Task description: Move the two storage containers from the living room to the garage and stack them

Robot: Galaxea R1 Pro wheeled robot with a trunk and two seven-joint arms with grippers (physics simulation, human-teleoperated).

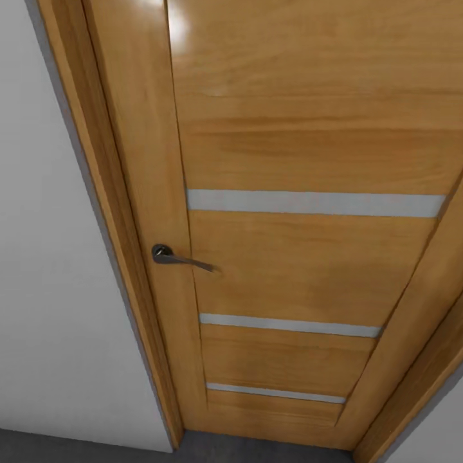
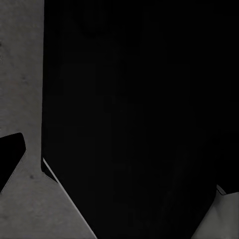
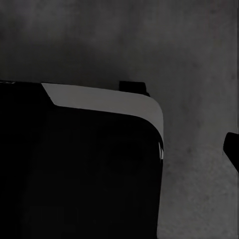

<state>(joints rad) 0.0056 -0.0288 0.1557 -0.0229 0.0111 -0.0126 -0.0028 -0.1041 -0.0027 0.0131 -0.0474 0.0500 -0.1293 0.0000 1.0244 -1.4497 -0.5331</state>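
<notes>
The two storage containers are out of view. I face a shut wooden door (image 1: 302,212) with a dark lever handle (image 1: 172,256), and a strip of dark-grey concrete floor (image 1: 77,447) runs beneath it. In the left wrist view my left gripper (image 2: 117,174) points down at the floor (image 2: 22,84), with one dark fingertip (image 2: 10,160) at the frame's edge and nothing between the fingers. My right gripper (image 3: 119,149) also hangs over the floor (image 3: 194,59), its dark fingertip (image 3: 232,149) at the edge, holding nothing.
White wall (image 1: 51,289) stands left of the door frame (image 1: 122,231), with more wall at the lower right. The robot's own black body (image 2: 134,119) with a pale trim edge (image 3: 104,99) takes up much of both wrist views.
</notes>
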